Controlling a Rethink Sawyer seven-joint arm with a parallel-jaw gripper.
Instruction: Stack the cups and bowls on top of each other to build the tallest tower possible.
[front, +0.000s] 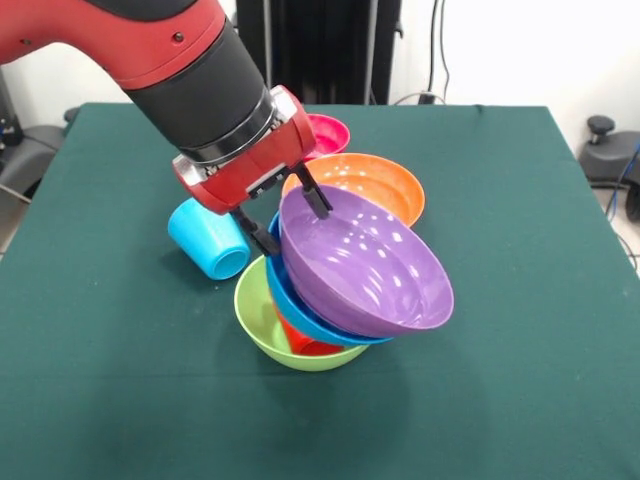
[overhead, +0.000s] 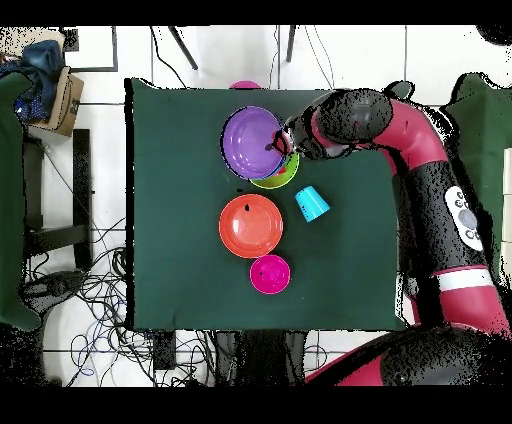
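The gripper (front: 292, 214) is open around the purple bowl's (front: 365, 265) rim, one finger inside, one outside. The bowl is tilted, slanting down away from the jaws, resting on the blue bowl (front: 300, 310) in the green bowl (front: 262, 322) below.

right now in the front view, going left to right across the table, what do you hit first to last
light blue cup on its side → lime green bowl → purple bowl, tilted, the open gripper around its rim. The orange, blue and pink bowls overlap these, so they are left out.

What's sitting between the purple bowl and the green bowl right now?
A blue bowl, tilted, sandwiched under the purple bowl and over the green bowl; front view shows it.
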